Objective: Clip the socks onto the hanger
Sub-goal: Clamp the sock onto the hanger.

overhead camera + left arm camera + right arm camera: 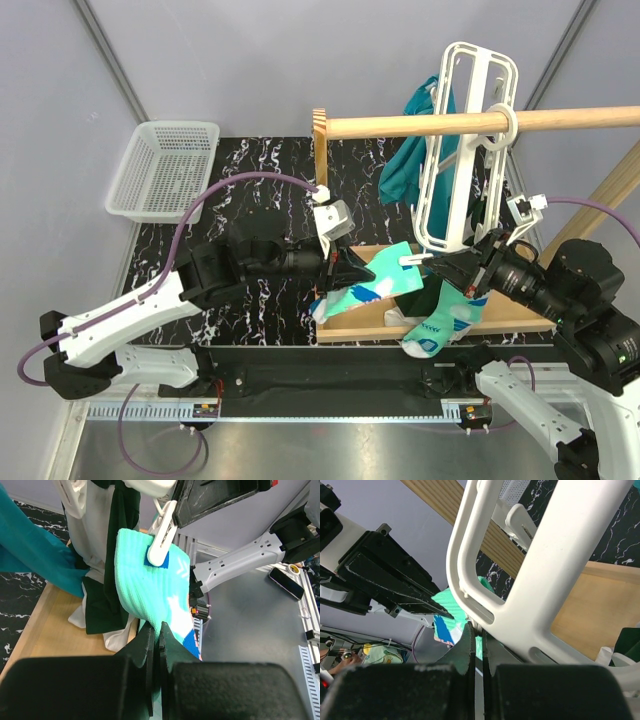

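Note:
The white hanger hangs by its ring from the wooden rod and fills the right wrist view. One mint-green sock is stretched between my left gripper and a white clip of the hanger. In the left wrist view the clip bites the sock's cuff, and my left gripper is shut on the sock's lower part. A second sock hangs under the hanger's low end. My right gripper is there, its jaws shut on a small clip under the frame.
The wooden rod rests on a wooden rack with a base board. A dark teal garment hangs behind the hanger. A white and dark green T-shirt hangs close to the sock. A white basket stands at the far left.

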Action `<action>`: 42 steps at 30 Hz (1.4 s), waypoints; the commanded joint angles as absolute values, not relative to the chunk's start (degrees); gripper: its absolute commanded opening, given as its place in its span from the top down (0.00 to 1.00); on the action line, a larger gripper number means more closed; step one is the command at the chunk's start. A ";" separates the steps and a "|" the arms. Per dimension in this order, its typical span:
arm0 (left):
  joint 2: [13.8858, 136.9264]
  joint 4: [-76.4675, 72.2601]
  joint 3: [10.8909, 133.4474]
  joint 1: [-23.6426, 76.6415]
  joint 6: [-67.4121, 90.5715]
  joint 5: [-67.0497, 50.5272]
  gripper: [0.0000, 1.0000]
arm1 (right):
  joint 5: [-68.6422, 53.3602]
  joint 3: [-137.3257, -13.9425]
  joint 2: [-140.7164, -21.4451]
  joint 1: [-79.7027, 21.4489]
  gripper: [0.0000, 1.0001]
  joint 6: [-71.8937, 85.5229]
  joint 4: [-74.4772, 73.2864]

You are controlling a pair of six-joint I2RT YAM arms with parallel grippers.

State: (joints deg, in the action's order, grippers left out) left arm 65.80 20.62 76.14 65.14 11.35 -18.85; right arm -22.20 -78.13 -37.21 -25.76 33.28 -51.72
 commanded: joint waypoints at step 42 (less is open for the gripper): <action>67.06 17.75 82.53 66.53 10.64 -16.79 1.00 | -24.35 -79.36 -35.95 -25.84 0.19 33.40 -52.03</action>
State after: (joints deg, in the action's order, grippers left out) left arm 67.90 20.05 79.79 66.13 10.94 -17.69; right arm -24.73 -77.87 -35.62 -25.76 34.13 -51.11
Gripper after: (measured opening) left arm 0.028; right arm 0.780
